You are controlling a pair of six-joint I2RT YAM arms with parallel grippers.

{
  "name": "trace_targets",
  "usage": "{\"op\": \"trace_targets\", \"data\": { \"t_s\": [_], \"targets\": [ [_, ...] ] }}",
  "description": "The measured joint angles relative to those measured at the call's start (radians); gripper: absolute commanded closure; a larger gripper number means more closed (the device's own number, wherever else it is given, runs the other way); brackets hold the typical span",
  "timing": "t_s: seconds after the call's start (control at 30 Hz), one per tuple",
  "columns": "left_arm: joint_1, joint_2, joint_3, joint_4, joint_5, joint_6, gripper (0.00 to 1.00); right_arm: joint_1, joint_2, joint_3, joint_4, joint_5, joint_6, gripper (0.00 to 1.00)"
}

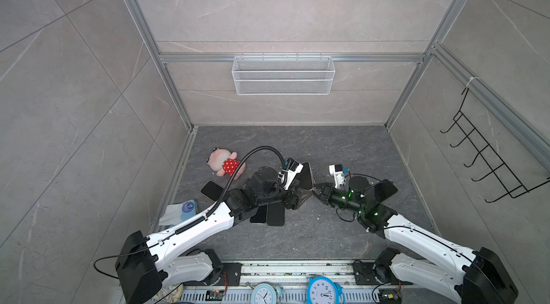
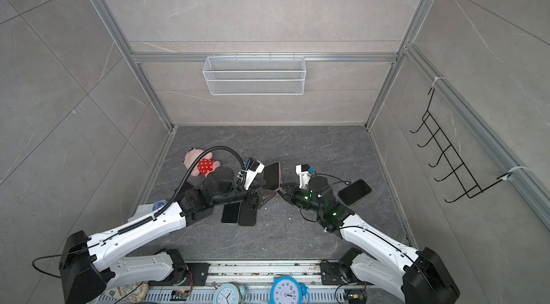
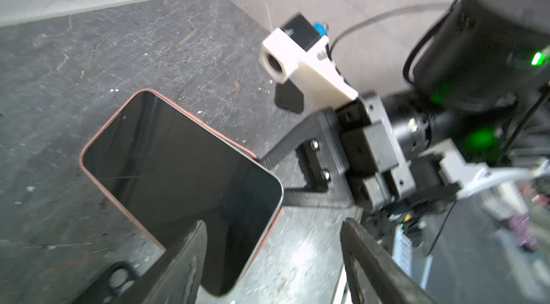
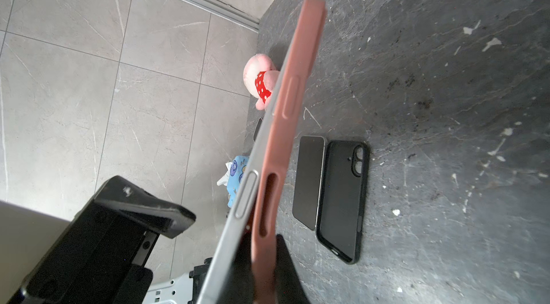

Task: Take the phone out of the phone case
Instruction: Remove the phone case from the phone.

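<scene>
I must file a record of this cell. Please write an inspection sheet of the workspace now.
Surface: dark stone table, white specks.
Job's things: phone partly peeled from pink case, held in the air.
Clutter: plush toy, tissue pack, black case, bare phone beside it.
Hands: right hand shut on pink case; left hand open at the phone's end.
Cables: black hose arching over left arm.
Surroundings: mesh basket, hook rack.
</scene>
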Motion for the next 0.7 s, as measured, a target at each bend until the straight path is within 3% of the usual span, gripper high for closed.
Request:
{"op": "trace_targets", "data": {
  "t_s": [0.27, 0.7],
  "targets": [
    [-0.063, 0.072, 0.083, -0.112, -0.116, 0.154, 0.31, -0.002, 0.010, -0.005, 0.001, -0.013, 0.013, 1.00],
    [-0.081, 0.145, 0.107, -0.164, -0.255, 0.225, 0.47, -0.005, 0.010, -0.013, 0.010, -0.023, 0.017, 1.00]
  ]
}}
